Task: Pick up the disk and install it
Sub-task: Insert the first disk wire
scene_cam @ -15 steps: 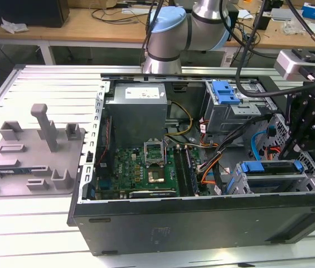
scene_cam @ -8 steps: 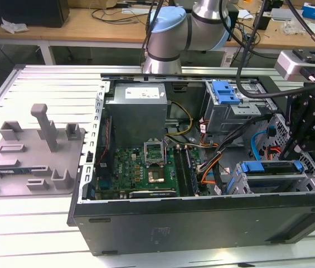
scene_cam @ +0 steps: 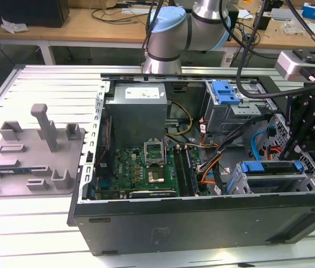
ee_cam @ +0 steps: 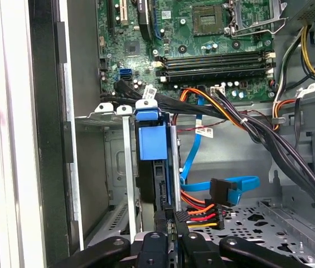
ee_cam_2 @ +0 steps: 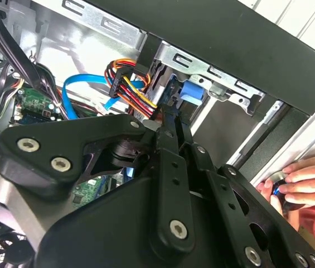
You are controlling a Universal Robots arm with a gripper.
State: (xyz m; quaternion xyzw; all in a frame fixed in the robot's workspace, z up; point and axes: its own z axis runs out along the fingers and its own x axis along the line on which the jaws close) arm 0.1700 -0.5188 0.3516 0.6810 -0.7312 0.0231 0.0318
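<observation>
- One disk (scene_cam: 271, 167) is in play. It sits in the lower right of the exterior view, inside the open computer case (scene_cam: 202, 223), and is set into the metal drive bay (ee_cam: 128, 167) close to the case's front wall.
- It stands on its thin edge with the blue bracket uppermost. I judge this is because the case lies on its side, so the bay's slot takes the drive from above. The bay walls closely flank both flat faces.
- Its long axis runs across the exterior view from left to right. The left end points at the motherboard (scene_cam: 146, 167), and the right end lies under the gripper.
- The gripper (ee_cam: 170, 231) looks closed across the disk's thickness at that end, with a jaw on each flat face. Gripping there probably keeps the jaws clear of the bay walls.
- Two cable runs lie just beside the gripped end: a blue data lead (ee_cam: 193, 156) and a bundle of red, orange and yellow power wires (ee_cam: 199, 212). I cannot tell whether their plug is seated in the disk.
- A person's hand (ee_cam_2: 308, 178) holds a small round object out beyond the case in the second wrist view, well apart from the disk.
</observation>
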